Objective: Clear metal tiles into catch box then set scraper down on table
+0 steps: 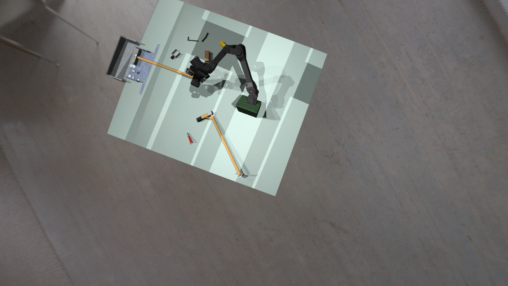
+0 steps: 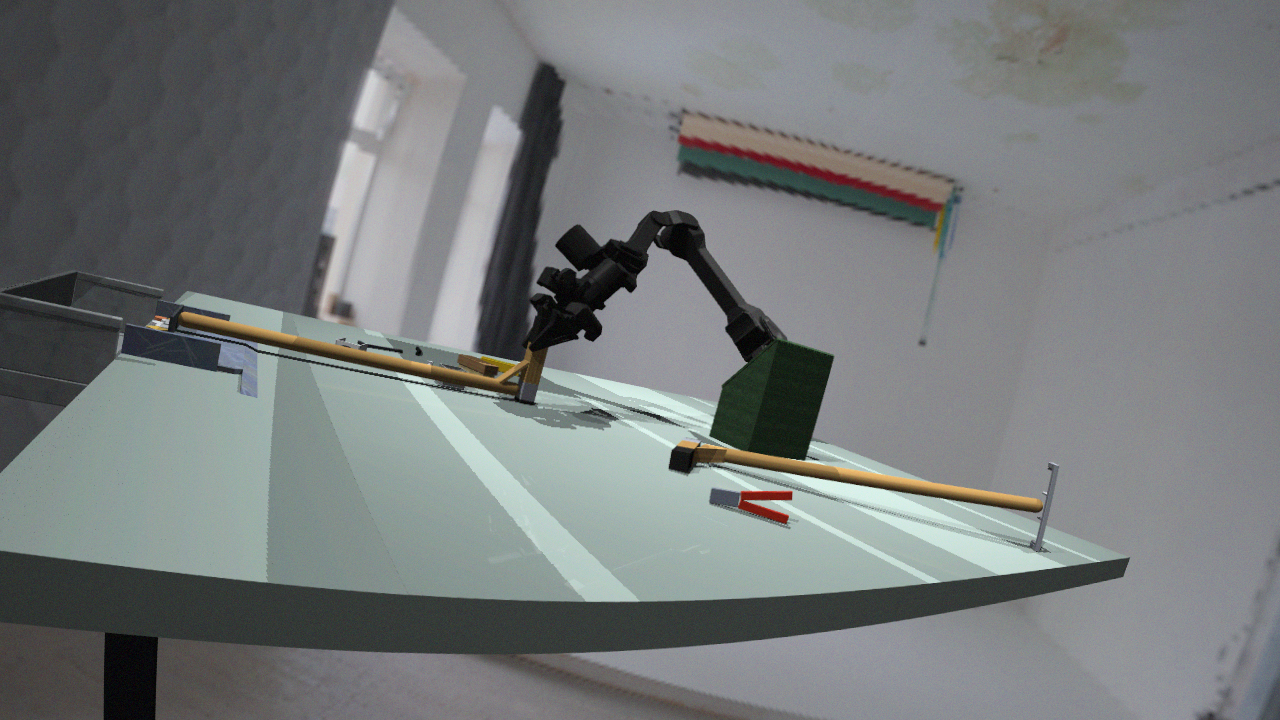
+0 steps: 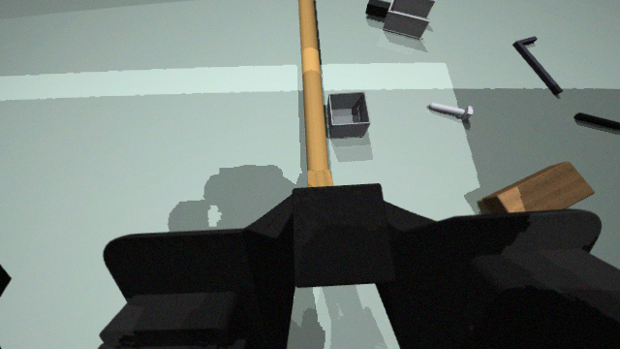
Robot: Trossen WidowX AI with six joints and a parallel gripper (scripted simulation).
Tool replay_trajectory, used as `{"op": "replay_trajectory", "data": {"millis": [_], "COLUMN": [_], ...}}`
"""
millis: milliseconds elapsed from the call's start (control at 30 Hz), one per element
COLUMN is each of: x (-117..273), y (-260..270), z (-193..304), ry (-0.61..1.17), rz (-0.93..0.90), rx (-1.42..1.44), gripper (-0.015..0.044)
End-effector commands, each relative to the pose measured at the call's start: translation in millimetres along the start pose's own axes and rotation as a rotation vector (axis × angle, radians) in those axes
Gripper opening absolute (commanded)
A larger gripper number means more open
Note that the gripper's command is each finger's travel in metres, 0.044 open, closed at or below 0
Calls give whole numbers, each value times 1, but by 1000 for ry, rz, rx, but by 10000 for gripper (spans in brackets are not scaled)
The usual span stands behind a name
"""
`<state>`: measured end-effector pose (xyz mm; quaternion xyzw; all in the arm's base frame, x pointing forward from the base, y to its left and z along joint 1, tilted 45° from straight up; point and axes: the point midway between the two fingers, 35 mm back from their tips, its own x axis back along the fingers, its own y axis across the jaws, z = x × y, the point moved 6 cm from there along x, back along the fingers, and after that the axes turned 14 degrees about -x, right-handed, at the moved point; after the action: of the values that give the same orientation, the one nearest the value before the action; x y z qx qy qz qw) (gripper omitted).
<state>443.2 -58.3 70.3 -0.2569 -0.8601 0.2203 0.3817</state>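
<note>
My gripper is shut on the upright wooden grip of the long scraper. The scraper's shaft runs low over the table to its dark blade, which is over the steel bench plate. Several small tiles, white, dark and orange, lie on the plate, mostly beside and beyond the blade. The grey catch box is at the plate's far end. The wrist view shows neither blade nor tiles.
A second long tool with a rake-like end and red pliers lie on the table. A small open box is close beside the shaft. A bolt, hex key and wooden block lie to the right in the wrist view.
</note>
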Motion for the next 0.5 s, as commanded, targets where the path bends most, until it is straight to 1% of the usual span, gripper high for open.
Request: {"op": "replay_trajectory", "data": {"millis": [0,467], "x": [-2,-15], "y": [1,5], "z": [-9,-24], "ry": [-13,-14], "rz": [-4,-3], "rx": [-2,-2], "gripper": [0,0]}}
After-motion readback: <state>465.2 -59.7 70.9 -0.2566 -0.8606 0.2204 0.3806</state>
